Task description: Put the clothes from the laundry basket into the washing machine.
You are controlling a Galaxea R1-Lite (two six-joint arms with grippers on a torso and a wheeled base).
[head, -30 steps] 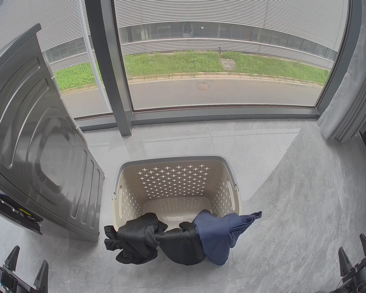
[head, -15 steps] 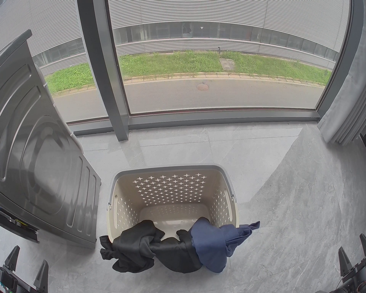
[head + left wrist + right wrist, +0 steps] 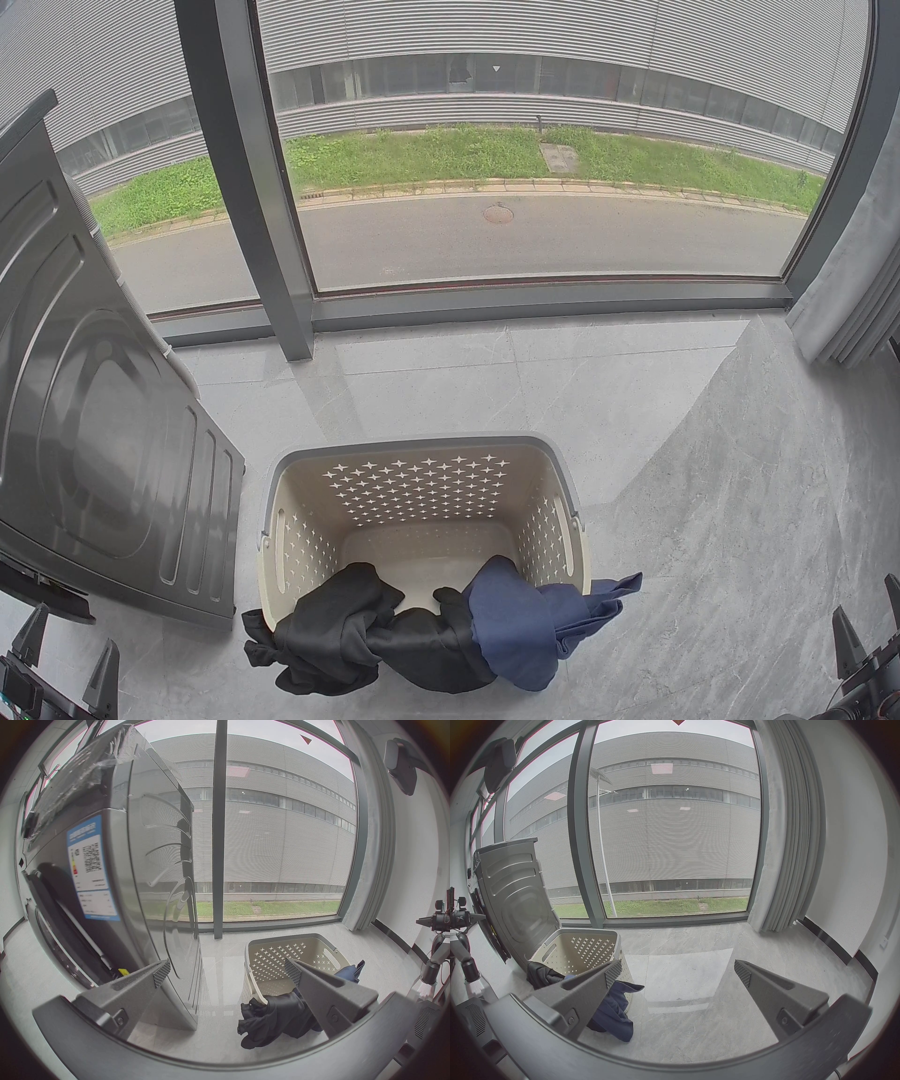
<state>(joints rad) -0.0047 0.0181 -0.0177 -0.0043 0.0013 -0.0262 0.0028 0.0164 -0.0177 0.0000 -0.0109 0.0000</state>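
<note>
Laundry station, both arms low at the near edge of the head view. The left tool and the right tool each stand with fingers spread apart and nothing between them.

The laundry basket sits on the floor, between the two tools and forward of them. Its far half is bare. The clothes hang over its near rim, the side closest to the robot. A black garment is bunched at the near left corner and spills outside the wall. Its long axis runs along the rim, from left to right. A blue garment overlaps its right end and trails a loose end past the near right corner. The black bundle therefore lies nearer the left tool and the blue one nearer the right tool. Either pick appears to call for a reach forward and inward.

The washing machine stands just beside the basket on the robot's left, its ribbed side panel facing the basket wall across a narrow gap. Its front faces away from the basket. The left wrist view shows a dark front there, though whether the door stands open cannot be told.

Open floor lies to the right of the basket and beyond it, up to the window and the curtain.
</note>
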